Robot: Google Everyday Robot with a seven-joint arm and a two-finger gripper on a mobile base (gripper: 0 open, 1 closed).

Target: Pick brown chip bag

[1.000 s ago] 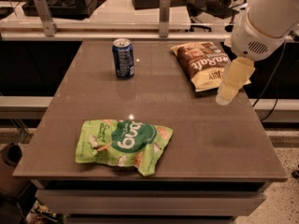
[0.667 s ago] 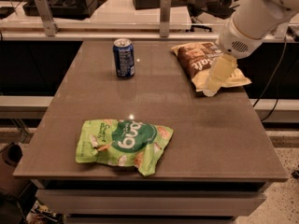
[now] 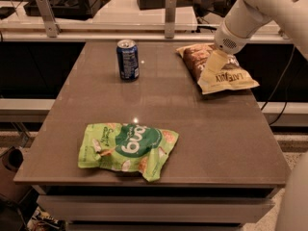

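Observation:
The brown chip bag [image 3: 191, 59] lies flat at the far right of the table, its dark brown part toward the back and its pale yellow band with dark text [image 3: 230, 78] toward the front right. My gripper [image 3: 209, 72] hangs from the white arm [image 3: 240, 20] that comes in from the upper right. It is right over the middle of the bag, pointing down and left, and hides part of it. I cannot tell if it touches the bag.
A blue soda can [image 3: 127, 59] stands upright at the far middle of the brown table [image 3: 202, 138]. A bright green snack bag [image 3: 126, 149] lies near the front left edge. A rail with posts [image 3: 169, 11] runs behind the table.
The gripper has moved left and toward the back, from beside the bag's right edge to over its middle. The bag, can and green bag have not moved.

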